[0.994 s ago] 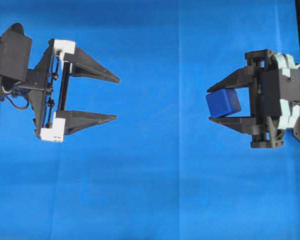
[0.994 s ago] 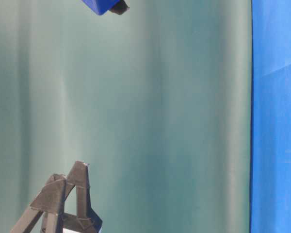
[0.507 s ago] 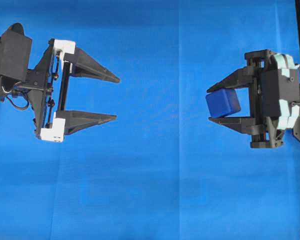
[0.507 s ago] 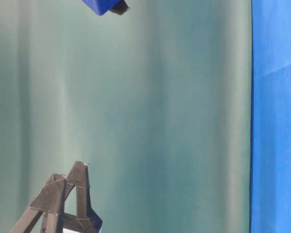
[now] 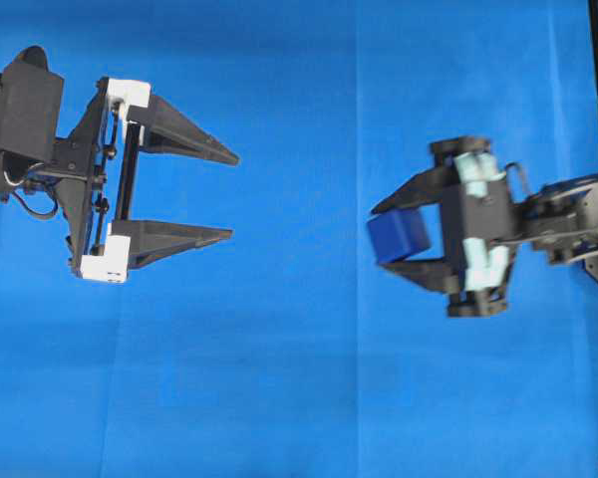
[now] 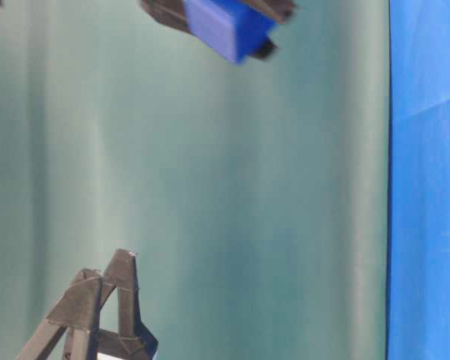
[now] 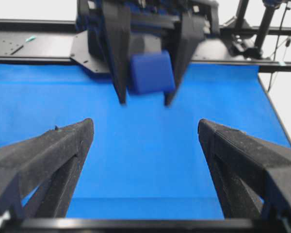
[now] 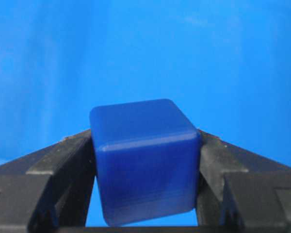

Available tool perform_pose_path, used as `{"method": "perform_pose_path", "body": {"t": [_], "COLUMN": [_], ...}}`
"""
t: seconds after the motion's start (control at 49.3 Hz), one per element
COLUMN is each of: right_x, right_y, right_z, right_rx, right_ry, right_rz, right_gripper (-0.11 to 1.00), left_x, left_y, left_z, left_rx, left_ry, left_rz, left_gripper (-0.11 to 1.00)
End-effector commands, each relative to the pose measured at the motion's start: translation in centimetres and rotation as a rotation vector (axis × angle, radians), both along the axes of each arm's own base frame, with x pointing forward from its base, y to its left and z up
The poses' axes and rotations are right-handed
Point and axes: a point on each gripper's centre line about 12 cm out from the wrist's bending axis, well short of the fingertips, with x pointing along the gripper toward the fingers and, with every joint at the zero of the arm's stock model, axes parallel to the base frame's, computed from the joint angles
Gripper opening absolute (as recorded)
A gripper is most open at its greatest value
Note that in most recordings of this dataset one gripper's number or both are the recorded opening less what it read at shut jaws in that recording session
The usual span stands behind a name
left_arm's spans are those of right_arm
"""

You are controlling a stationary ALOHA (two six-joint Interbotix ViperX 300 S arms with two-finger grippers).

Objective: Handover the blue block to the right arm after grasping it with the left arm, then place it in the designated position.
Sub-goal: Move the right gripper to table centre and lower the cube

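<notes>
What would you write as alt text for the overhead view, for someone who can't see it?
Seen from above, the right end effector holds the blue block between its black fingers over a blue cloth, slightly blurred. Across a wide gap at left, the left end effector, with white blocks at its finger bases, is open and empty, pointing toward the block.

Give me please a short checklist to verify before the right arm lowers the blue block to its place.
1. Blue block sits between the right pincer fingers, both touching its sides: ok.
2. Block is clear of the blue cloth, carried in the air in the table-level view: ok.
3. Left pincer is open, empty and apart from the block: ok.
4. Handover is finished, only the right arm holds the block: ok.
5. Designated position is marked on the cloth: cannot tell, no mark is visible.
6. Picture of the right arm is sharp enough to judge the block's tilt: not ok, the overhead view is blurred there.
</notes>
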Motion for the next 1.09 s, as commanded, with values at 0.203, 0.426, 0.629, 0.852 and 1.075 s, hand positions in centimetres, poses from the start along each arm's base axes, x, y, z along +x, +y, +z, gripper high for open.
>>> {"method": "perform_pose_path", "body": {"t": [0.203, 0.426, 0.629, 0.852, 1.075], "right_x": [2.7, 4.2, 5.1, 6.1, 7.1], "right_y": [0.9, 0.4, 0.4, 0.3, 0.2], "right_z": [-4.1, -8.4, -11.1, -13.3, -15.2], "right_rx": [0.082, 0.156, 0.206, 0.252, 0.275], "right_ry": [0.015, 0.038, 0.023, 0.026, 0.036], "right_rz": [0.012, -0.009, 0.009, -0.005, -0.016], "right_gripper": [0.45, 0.45, 0.45, 0.45, 0.45], "left_x": [-0.1, -0.1, -0.1, -0.1, -0.1], "left_y": [0.0, 0.0, 0.0, 0.0, 0.0], "left_z": [1.0, 0.9, 0.9, 0.9, 0.8], "left_rx": [-0.002, 0.0, -0.002, -0.002, -0.002], "left_ry": [-0.032, -0.031, -0.028, -0.029, -0.026], "left_rz": [-0.002, -0.002, -0.002, -0.002, -0.002], "left_gripper": [0.93, 0.93, 0.93, 0.93, 0.93]}}
